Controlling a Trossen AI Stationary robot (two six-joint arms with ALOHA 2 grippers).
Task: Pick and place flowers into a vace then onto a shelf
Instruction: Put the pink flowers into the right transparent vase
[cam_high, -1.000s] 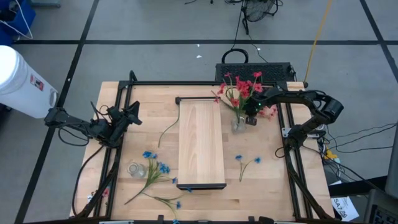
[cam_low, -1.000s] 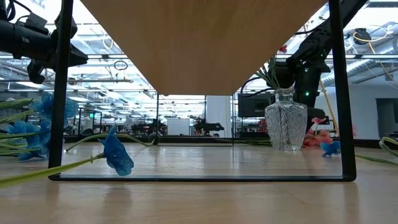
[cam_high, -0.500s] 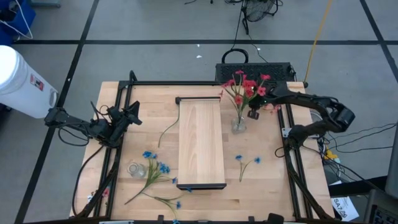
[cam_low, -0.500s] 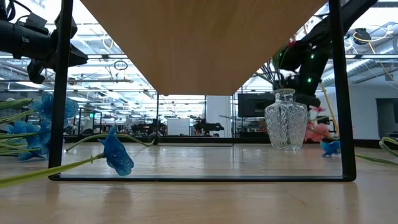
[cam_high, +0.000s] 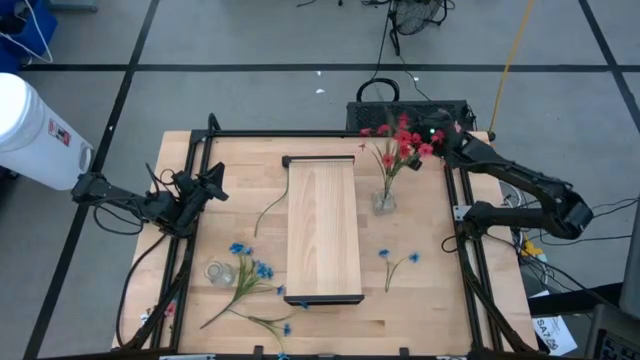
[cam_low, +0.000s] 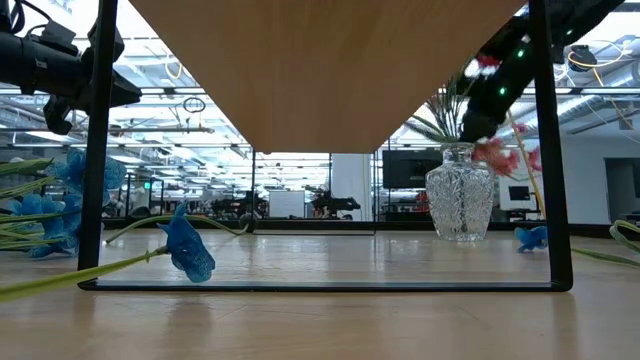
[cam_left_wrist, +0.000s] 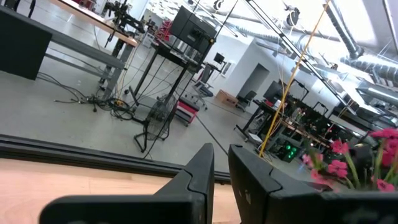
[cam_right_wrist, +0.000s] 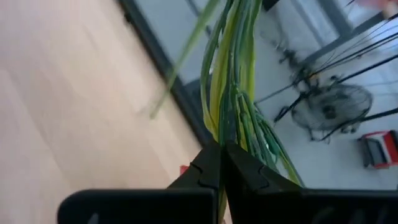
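The red-pink flowers (cam_high: 402, 142) are a bunch whose green stems (cam_high: 388, 178) slant down to the clear glass vase (cam_high: 384, 201), which stands on the table right of the shelf (cam_high: 322, 230). My right gripper (cam_high: 434, 134) is raised above and beyond the vase, shut on a second pink bunch. In the low view the blossoms (cam_low: 498, 154) hang beside the vase (cam_low: 460, 204). Blue flowers (cam_high: 246, 273) lie on the table left of the shelf, with one more spray (cam_high: 399, 262) to its right. My left gripper (cam_high: 212, 186) waits part open at the table's left edge. My right gripper pinches the bundle of green stems (cam_right_wrist: 229, 134) between its two fingers, several stems together, with the fingers across them. The bunch is tilted, blossoms near the gripper and the stems (cam_high: 388, 178) pointing up and away from it.
A small clear jar (cam_high: 220, 272) stands by the blue flowers near the left rail. A loose green stem (cam_high: 268, 211) lies left of the shelf. A black case (cam_high: 408, 112) sits at the far edge. Black frame rails (cam_high: 463, 215) run along both sides.
My right gripper has risen and moved from beside the vase toward the table's far right corner, staying shut on the stems. A second pink bunch has been lifted off the table; the vase has stayed in place.
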